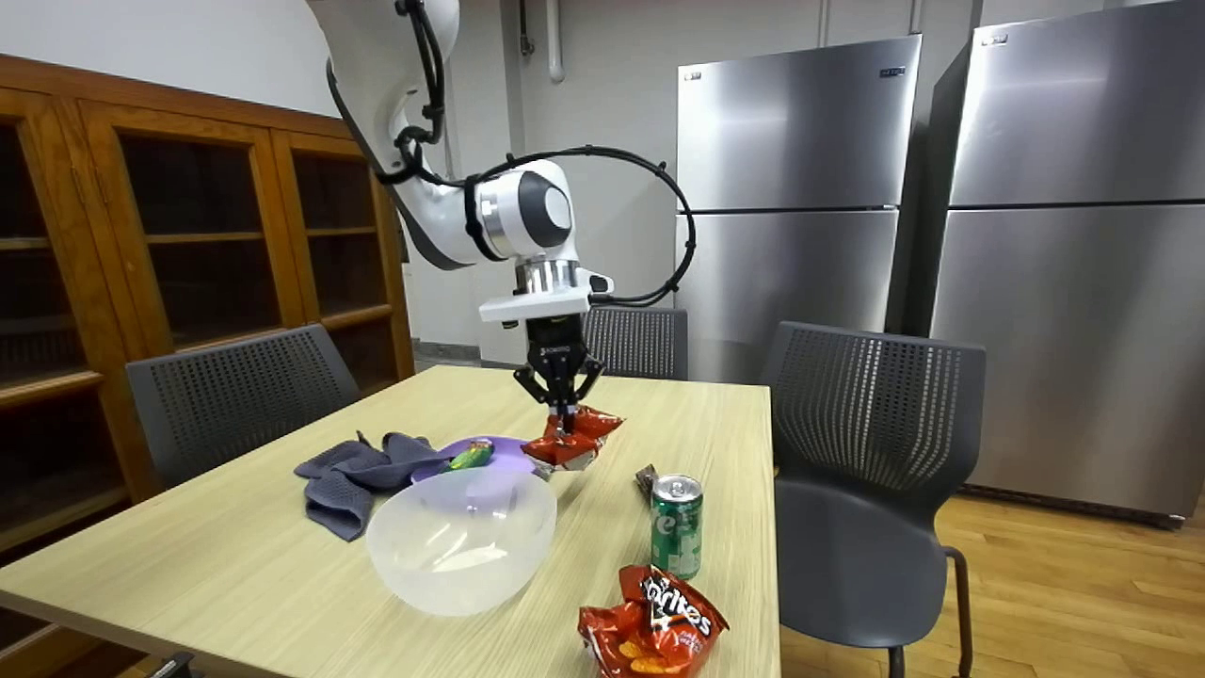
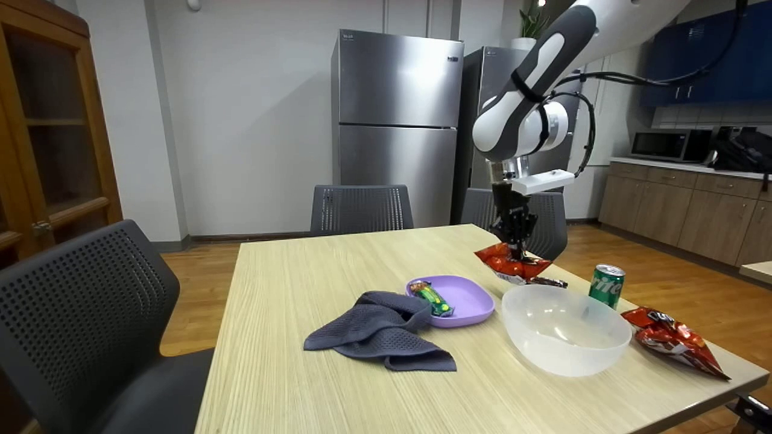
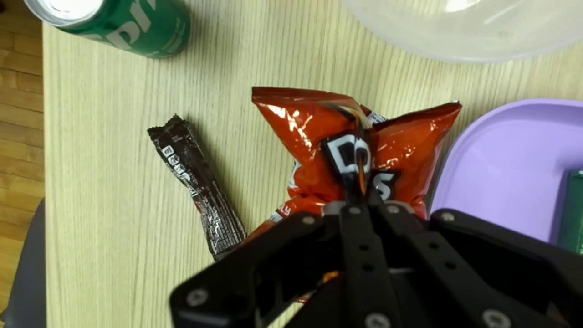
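Wrist view, red bag (image 3: 314,152), partly behind clamped jaws

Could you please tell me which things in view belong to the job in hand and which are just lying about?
In the job, judging by the grip:
tool
red chip bag, pinched in the tool

Apparently just lying about:
other bag, marked Doritos
Sprite can
dark brown packet
translucent bowl
purple plate
green packet on it
dark gray cloth

Red chip bag (image 3: 328,177) reads as glossy, creased film; dark wrapper (image 3: 200,187) likewise. Bowl (image 2: 564,354): frosted, smooth plastic. Plate (image 2: 467,295): smooth plastic. Towel (image 2: 380,331): matt, waffle-textured cloth. Can (image 1: 677,532): printed, shiny metal. Tabletop (image 2: 289,301): grained wood look, satin. Refrigerator (image 1: 795,132): smooth metal.
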Controlling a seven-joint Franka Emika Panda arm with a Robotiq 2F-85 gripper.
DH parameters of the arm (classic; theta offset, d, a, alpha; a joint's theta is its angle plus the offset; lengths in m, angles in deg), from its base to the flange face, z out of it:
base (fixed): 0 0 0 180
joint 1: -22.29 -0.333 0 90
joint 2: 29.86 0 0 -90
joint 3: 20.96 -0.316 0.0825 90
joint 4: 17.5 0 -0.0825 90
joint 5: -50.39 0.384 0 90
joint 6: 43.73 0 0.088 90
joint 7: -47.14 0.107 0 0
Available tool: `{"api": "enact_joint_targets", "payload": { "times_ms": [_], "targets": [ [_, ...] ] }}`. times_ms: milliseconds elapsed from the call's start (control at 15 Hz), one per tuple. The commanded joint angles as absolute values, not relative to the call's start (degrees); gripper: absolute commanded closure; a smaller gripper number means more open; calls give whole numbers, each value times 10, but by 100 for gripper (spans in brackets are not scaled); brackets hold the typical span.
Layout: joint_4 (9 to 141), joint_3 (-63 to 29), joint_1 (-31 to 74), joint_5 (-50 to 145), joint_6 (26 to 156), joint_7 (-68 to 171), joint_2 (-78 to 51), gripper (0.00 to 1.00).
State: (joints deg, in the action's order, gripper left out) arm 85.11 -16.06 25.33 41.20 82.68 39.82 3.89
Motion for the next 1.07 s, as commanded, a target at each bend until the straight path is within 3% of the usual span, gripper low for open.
{"api": "enact_joint_targets", "payload": {
  "times_ms": [0, 1000],
  "targets": [
    [929, -171, 252, 391, 836, 368, -42, 100],
    [1177, -210, 235, 395, 866, 330, -234, 100]
  ]
}}
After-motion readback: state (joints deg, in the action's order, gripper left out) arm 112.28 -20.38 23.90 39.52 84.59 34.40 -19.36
